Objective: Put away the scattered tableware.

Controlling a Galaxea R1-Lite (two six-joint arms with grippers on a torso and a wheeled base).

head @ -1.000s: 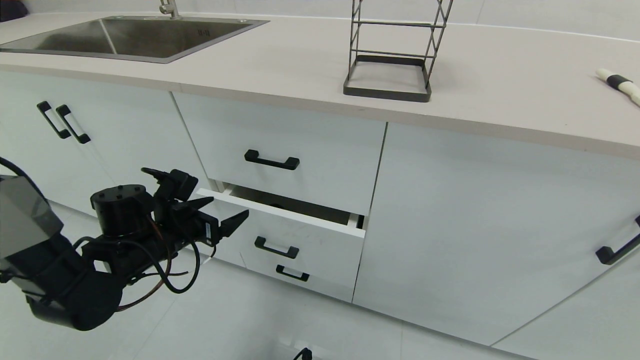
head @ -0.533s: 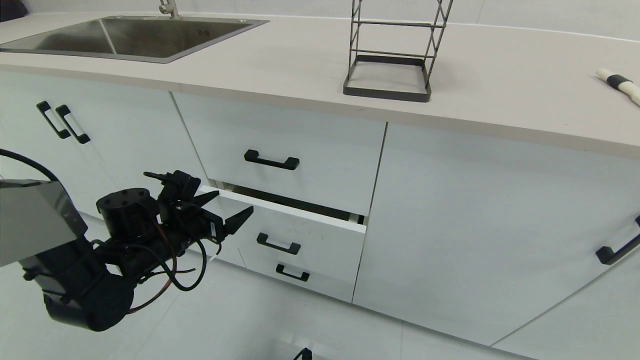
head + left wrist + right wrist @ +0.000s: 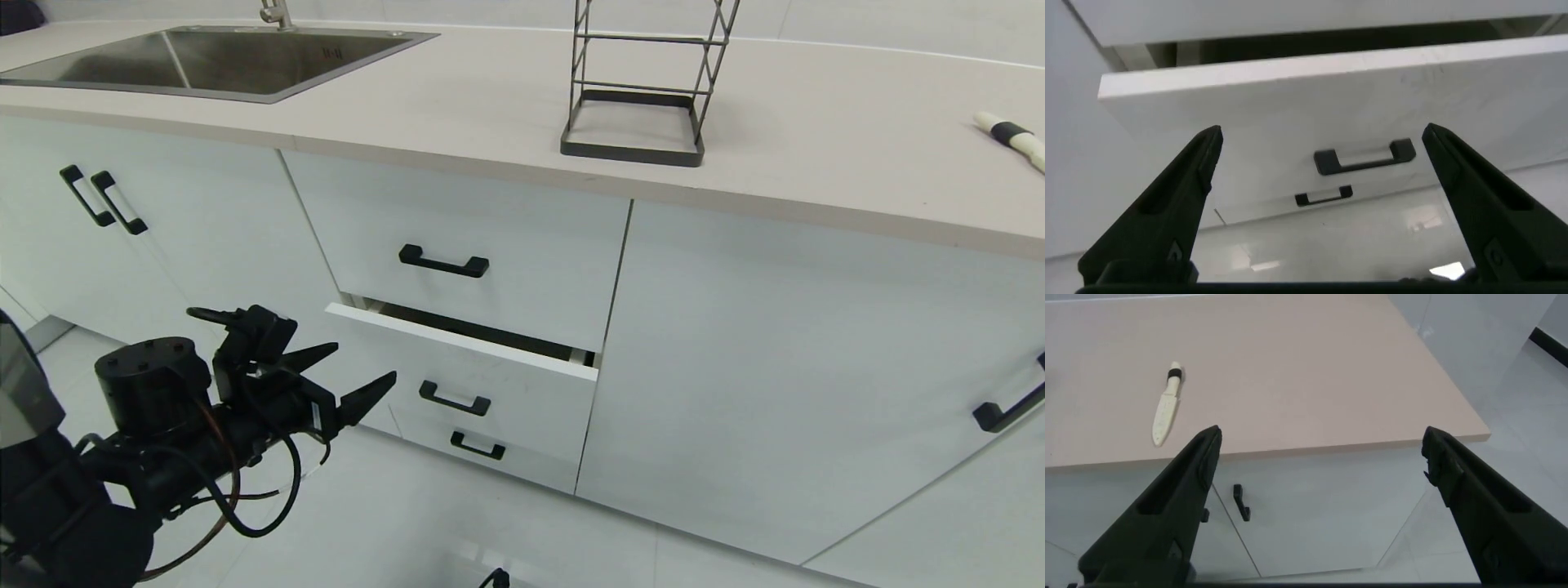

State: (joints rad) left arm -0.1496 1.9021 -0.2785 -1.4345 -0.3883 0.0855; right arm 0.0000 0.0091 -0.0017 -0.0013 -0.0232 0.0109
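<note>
From the head camera I see the part-open drawer [image 3: 465,353], second in a stack of three, and I take it as my marker. My left gripper [image 3: 365,362] hangs just left of the drawer's front, fingers spread wide with nothing between them. On the desk [image 3: 457,122] above there is one knife [image 3: 1011,137], cream with a dark band, well off to the right of the drawer. One wire rack [image 3: 635,91] stands above the drawer and slightly right, and one sink [image 3: 204,57] is up and to its left.

At the left wrist the fingers [image 3: 1176,204] frame the drawer's front, apart from it. I count two handles here, the drawer's own handle [image 3: 1364,157] and the lower handle [image 3: 1323,195] beneath it.

At the right wrist the right gripper [image 3: 1321,434] is equally wide open and empty, in front of the desk with the knife lying flat on it. I judge it light, stiff and smooth, likely to skid if nudged. I would pinch across the handle end by the band, not the tapered tip.
</note>
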